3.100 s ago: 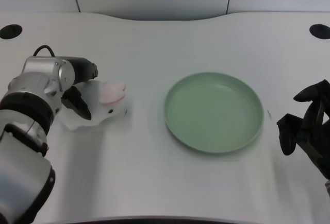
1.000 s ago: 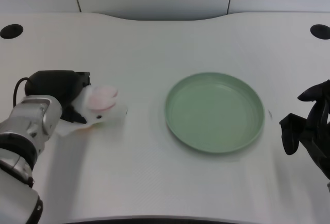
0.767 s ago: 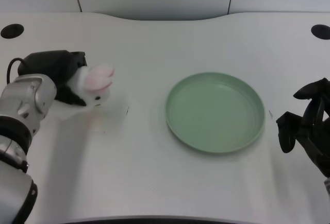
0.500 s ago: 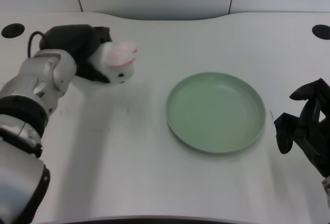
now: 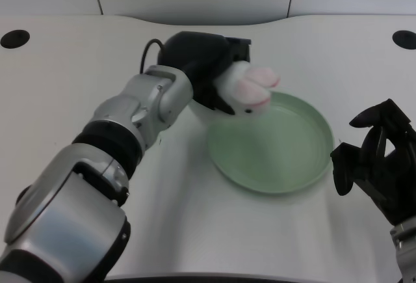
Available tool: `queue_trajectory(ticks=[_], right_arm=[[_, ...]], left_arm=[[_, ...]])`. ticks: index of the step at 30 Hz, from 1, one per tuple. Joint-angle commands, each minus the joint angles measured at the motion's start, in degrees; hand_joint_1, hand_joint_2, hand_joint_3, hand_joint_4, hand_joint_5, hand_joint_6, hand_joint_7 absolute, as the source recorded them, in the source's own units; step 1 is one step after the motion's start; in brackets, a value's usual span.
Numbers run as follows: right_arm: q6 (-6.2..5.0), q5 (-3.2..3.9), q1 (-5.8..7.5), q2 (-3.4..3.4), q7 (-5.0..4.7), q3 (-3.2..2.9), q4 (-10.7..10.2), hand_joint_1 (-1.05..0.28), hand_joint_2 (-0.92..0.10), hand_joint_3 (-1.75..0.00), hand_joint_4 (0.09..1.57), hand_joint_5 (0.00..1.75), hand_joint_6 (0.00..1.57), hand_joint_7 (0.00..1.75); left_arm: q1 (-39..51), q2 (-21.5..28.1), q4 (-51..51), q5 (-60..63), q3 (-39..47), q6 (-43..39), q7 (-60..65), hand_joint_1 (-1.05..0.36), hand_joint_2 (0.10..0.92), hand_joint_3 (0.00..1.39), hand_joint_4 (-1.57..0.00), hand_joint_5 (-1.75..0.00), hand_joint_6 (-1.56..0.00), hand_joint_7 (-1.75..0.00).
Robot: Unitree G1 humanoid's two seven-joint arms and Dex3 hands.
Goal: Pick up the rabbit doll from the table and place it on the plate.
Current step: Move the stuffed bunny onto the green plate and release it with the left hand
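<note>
White table (image 5: 78, 62) | left robot hand (image 5: 203, 62) grips rabbit doll (image 5: 248, 92) | over plate (image 5: 305, 166) rim

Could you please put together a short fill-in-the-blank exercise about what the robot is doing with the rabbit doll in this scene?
1. The left hand holds the rabbit doll in the air above the far-left rim of the ____.
2. The colour of the plate is ____.
3. The doll's ears are ____ in colour.
4. The inside of the plate holds ____ so far.

Missing words: plate; green; pink; nothing
</note>
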Motion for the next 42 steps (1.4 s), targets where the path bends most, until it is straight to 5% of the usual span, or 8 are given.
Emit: queue_trajectory(ticks=[1, 10, 15, 18, 22, 25, 31, 42], right_arm=[[-2.55, -1.08, 0.46, 0.16, -0.61, 0.05, 1.7, -0.61, -0.52, -1.37, 1.18, 1.75, 0.70, 1.75], [-4.11, -2.24, 1.15, 0.05, -0.69, 1.27, 2.0, -0.61, -0.50, -1.36, 1.24, 1.75, 0.73, 1.75], [-2.91, -1.62, 1.72, 0.53, -1.57, 1.53, 0.5, -0.61, -0.49, -1.36, 1.24, 1.75, 0.74, 1.75], [-2.38, -1.73, 2.03, 0.37, -1.97, 1.70, -0.1, -0.59, -0.50, -1.37, 1.21, 1.75, 0.74, 1.75], [-4.06, -1.68, 1.86, 0.32, -1.08, 1.69, 0.4, -0.62, -0.51, -1.36, 1.24, 1.75, 0.74, 1.75], [-4.04, -2.56, 2.00, 0.37, -2.05, 1.87, 0.2, -0.63, -0.52, -1.36, 1.24, 1.75, 0.75, 1.75], [-3.60, -1.64, 1.98, 0.39, -1.59, 1.85, 0.1, -0.60, -0.51, -1.36, 1.26, 1.75, 0.76, 1.75], [-3.78, -1.30, 1.35, -0.04, -0.89, 1.63, 0.9, -0.62, -0.50, -1.37, 1.24, 1.75, 0.77, 1.75]], left_arm=[[-0.7, -1.8, 1.0, 0.6, -0.7, -0.4, 1.0, -0.26, 0.491, 0.84, -0.93, -1.75, -0.75, -1.75], [0.6, -6.4, 3.1, 0.6, -1.3, 0.0, 1.1, -0.30, 0.344, 1.12, -0.92, -1.75, -0.76, -1.75], [2.0, -6.9, 3.9, -0.3, -1.0, -0.1, -0.3, -0.30, 0.354, 1.10, -0.91, -1.75, -0.74, -1.75], [3.0, -7.0, 4.2, -1.8, 0.2, -0.8, -1.7, -0.44, 0.574, 0.63, -0.66, -1.72, -0.54, -1.72], [2.9, -6.8, 4.8, -2.0, -0.1, 0.7, -5.0, -0.68, 0.826, 0.07, -0.42, -1.16, -0.45, -0.93], [2.7, -6.5, 4.7, -1.9, -0.1, 0.9, -7.4, -0.79, 0.875, 0.01, -0.25, -0.91, -0.32, -0.59], [2.9, -5.6, 4.5, -2.3, 0.4, 0.4, -11.3, -0.90, 0.879, 0.00, 0.00, -0.24, -0.01, -0.10], [1.5, -5.2, 4.1, -0.9, -0.7, 3.0, -10.2, -1.04, 0.918, 0.03, 0.00, 0.00, 0.00, 0.00]])
